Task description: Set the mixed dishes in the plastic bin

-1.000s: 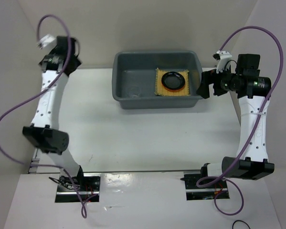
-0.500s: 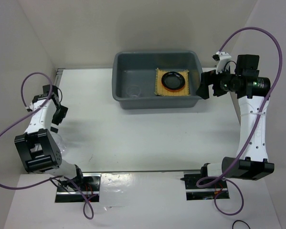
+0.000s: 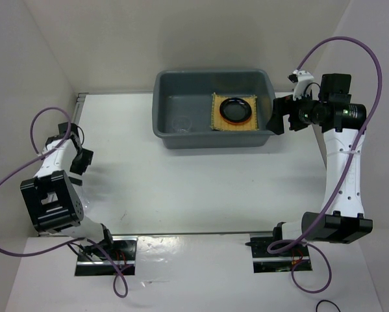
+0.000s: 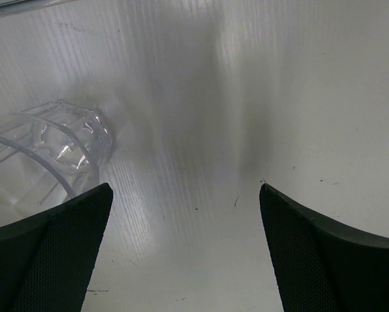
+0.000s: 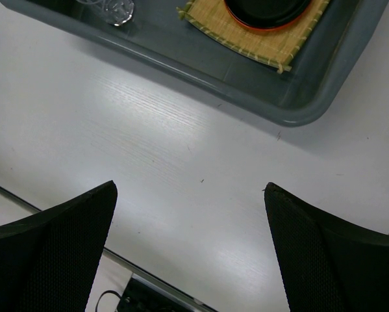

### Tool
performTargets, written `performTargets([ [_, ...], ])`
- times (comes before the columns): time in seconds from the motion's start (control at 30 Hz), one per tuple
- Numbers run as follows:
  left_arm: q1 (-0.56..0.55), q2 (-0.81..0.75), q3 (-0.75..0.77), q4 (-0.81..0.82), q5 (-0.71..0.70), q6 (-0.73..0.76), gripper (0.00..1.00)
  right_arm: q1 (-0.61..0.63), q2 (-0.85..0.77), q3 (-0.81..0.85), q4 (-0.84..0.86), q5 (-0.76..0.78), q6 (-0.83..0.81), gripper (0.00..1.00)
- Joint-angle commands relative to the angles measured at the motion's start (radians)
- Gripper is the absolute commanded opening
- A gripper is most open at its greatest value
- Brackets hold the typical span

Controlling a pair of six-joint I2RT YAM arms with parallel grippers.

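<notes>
jaws spread wide on both arms, the left gripper (image 4: 183, 192) hovers beside a clear cup (image 4: 48, 153) on the table (image 3: 200, 188), the right gripper (image 5: 189, 187) beside the grey bin (image 3: 207, 139) holding mat (image 3: 218, 122), stacked plates (image 3: 235, 109) and another cup (image 3: 181, 123).

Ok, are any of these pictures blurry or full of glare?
Top view: sharp, evenly lit. Left wrist view: the clear cup glints and fades into the white table, a soft shadow beside it. Right wrist view: crisp, the plastic bin edged by shadow.

Two arms: white links (image 3: 342, 170), black joints (image 3: 51, 203), looping purple cables (image 3: 340, 38); black mesh-textured claw fingers (image 4: 324, 260).
</notes>
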Motion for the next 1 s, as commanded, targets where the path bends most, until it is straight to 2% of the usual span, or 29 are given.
performTargets([
  [0.0,0.006,0.009,-0.008,0.012,0.015,0.002,1.00,-0.001,-0.001,0.030,0.036,-0.001,-0.009,0.98],
  [0.1,-0.017,0.009,0.058,0.022,0.016,0.048,1.00,-0.001,-0.001,0.011,0.036,-0.001,-0.009,0.98],
  [0.23,-0.065,-0.009,0.192,-0.043,-0.024,0.013,1.00,-0.001,-0.001,0.011,0.036,-0.001,-0.009,0.98],
  [0.37,-0.065,-0.110,0.183,-0.064,-0.096,-0.036,1.00,-0.001,-0.001,0.011,0.036,-0.001,-0.009,0.98],
  [0.43,-0.065,-0.110,0.183,-0.092,-0.146,-0.045,1.00,-0.001,-0.001,0.011,0.036,-0.001,-0.009,0.98],
  [0.7,-0.023,-0.152,0.053,-0.121,-0.116,-0.133,1.00,-0.001,0.028,0.022,0.036,-0.001,-0.018,0.98],
  [0.97,-0.012,-0.152,0.005,-0.103,-0.107,-0.133,1.00,-0.001,0.028,0.033,0.027,-0.001,-0.027,0.98],
])
